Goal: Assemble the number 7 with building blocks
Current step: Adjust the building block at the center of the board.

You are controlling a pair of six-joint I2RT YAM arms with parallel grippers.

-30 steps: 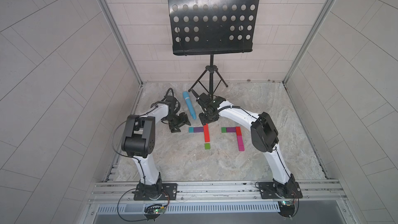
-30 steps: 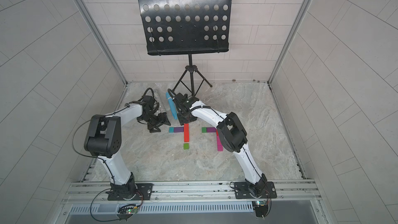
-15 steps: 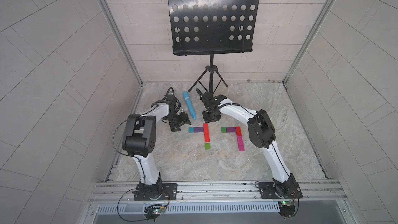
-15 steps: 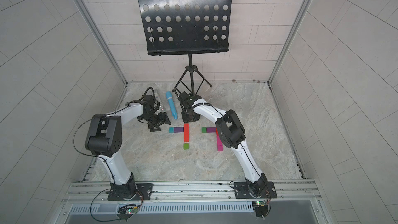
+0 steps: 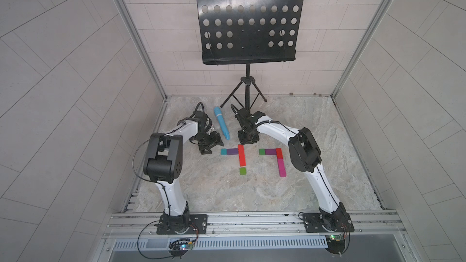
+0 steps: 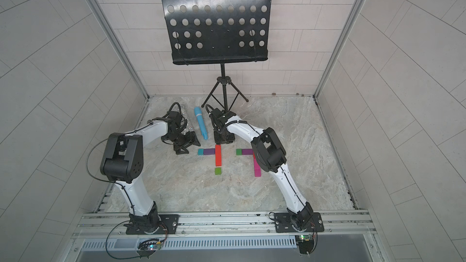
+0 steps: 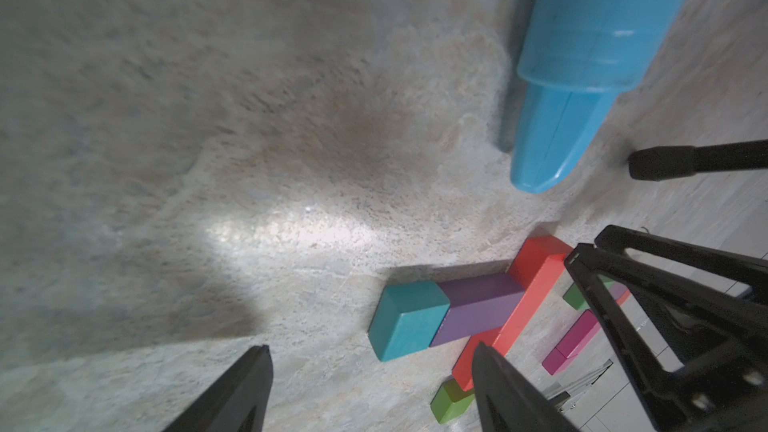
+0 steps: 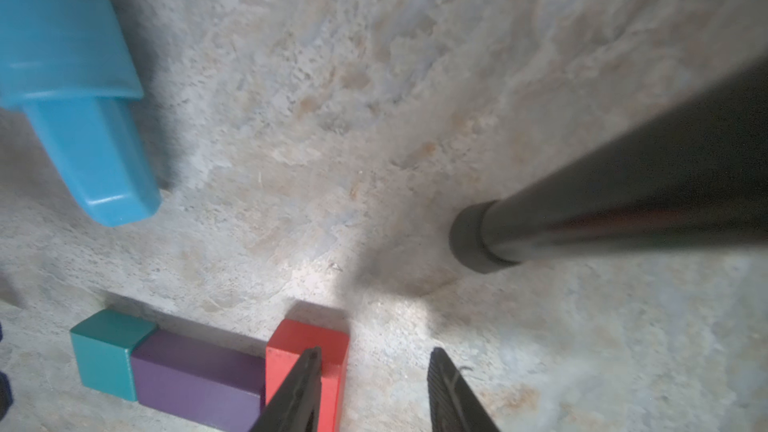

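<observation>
The building blocks (image 5: 232, 151) lay flat on the marbled tabletop (image 5: 227, 192) in two clusters side by side between the arms. In the cluster nearer the left arm, a teal square (image 5: 223, 151) touched a purple rectangle (image 5: 233, 151). That rectangle butted against a long red block (image 5: 241, 157) running toward the robot's base. A green square (image 5: 243, 171) sat just past the red block's near end, with a small gap between them. The other cluster formed a seven: a second green square (image 5: 262, 151), a second purple rectangle (image 5: 270, 151) and a red square (image 5: 279, 151) in a row, with magenta blocks (image 5: 281, 167) running down from the red square. The right pincer (image 8: 374, 353) stood at the long red block's far end, jaws partly apart over bare tabletop, gripping nothing. The left pincer (image 7: 370, 350) gaped wide and empty just beside the teal square. A blue microphone (image 5: 222, 122) lay beyond the blocks between the two pincers, and a glittery silver tube (image 6: 187, 124) was partly hidden behind the left arm. A black music stand (image 5: 249, 23) stood at the back.
</observation>
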